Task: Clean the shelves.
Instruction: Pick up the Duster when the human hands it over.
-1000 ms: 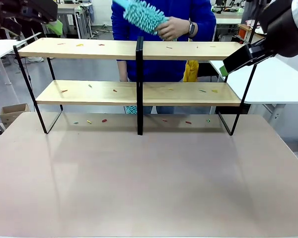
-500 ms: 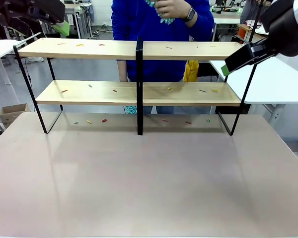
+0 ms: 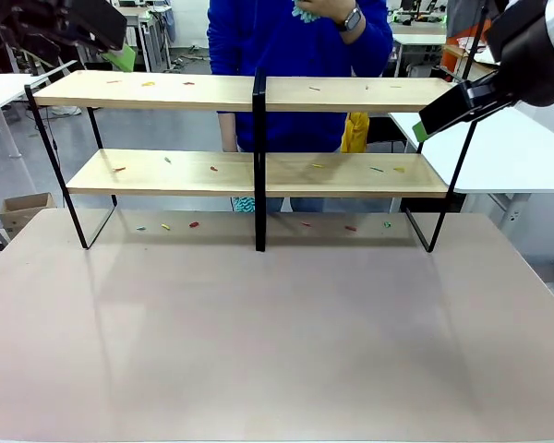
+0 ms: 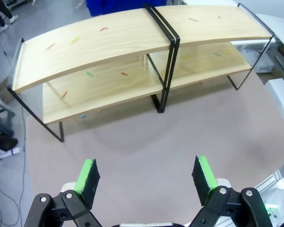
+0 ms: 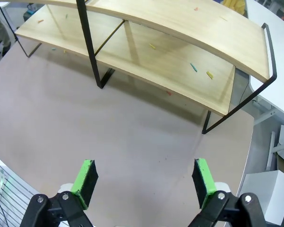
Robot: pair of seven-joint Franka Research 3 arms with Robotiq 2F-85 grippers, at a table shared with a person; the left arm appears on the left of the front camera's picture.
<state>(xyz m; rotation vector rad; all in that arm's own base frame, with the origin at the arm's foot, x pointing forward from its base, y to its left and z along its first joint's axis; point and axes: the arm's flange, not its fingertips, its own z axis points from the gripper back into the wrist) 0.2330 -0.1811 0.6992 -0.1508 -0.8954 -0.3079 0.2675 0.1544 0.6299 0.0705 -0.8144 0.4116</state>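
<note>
The shelves (image 3: 166, 90) stand across the far half of the table, two light wooden boards in a black frame with a central upright. Small coloured scraps (image 3: 212, 169) litter both boards. My left gripper (image 3: 114, 48) hovers above the upper board's left end, and my right gripper (image 3: 427, 123) hangs off the rack's right end. In the left wrist view the shelves (image 4: 132, 35) lie ahead and the left gripper (image 4: 146, 176) is open and empty. The right wrist view shows the shelves (image 5: 189, 52) with the right gripper (image 5: 144, 182) open and empty.
Behind the rack stands a person in a blue top (image 3: 295, 65), holding a teal duster (image 3: 305, 11) at the picture's top edge. More scraps (image 3: 194, 224) lie on the brownish tabletop (image 3: 277, 341) under the rack. White tables flank both sides.
The person has lifted the teal duster up until it is almost out of the picture. My left gripper has drifted a little to the right. The right gripper has barely moved.
</note>
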